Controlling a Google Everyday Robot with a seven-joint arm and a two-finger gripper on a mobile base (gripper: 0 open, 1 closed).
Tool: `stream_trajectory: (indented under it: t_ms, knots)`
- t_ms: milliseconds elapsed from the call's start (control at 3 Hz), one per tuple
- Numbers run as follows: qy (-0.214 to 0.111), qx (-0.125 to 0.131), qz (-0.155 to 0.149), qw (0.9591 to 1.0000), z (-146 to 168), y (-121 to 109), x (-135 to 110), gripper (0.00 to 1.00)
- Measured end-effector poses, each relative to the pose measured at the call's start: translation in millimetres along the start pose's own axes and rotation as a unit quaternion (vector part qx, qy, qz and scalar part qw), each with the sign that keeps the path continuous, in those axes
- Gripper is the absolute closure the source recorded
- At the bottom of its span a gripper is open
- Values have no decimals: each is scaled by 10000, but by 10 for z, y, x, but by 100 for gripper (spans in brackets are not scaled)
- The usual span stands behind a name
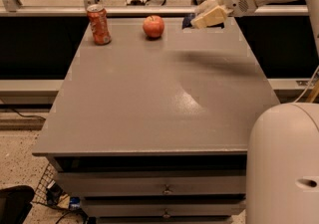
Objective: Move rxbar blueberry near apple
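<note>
While the gripper (199, 20) hangs over the far right corner of the gray table (149, 103), its two fingers are pinched tight on the rxbar blueberry (187, 20). Only the dark blue ends of the bar peek out. The bar is up off the table, near the red apple (153, 26), on its right. An orange-red soda can (98, 24) stands to the apple's left.

Gripper (200, 19) held over far right corner of grey table (149, 108). Drawers (164, 187) seen under the near edge, well below it. Speckled floor (20, 156) and cables (50, 194) noted far down-left. Metal rail (50, 12) seen behind, leftward.
</note>
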State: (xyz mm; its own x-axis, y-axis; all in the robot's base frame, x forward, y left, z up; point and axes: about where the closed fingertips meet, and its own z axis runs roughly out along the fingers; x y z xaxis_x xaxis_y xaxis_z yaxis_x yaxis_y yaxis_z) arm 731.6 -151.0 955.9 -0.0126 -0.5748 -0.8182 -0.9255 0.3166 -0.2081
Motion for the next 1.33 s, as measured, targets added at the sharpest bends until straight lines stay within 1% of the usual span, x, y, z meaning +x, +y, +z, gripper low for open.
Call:
stream_trajectory:
  t_ms: [333, 667, 1000, 1333]
  knots:
    - [57, 98, 175, 9998, 150, 3, 18, 100]
    - [-49, 367, 401, 9985, 377, 34, -38, 100]
    - [-13, 486, 630, 9968, 648, 168, 84, 100]
    - [83, 600, 830, 9947, 811, 267, 290, 100]
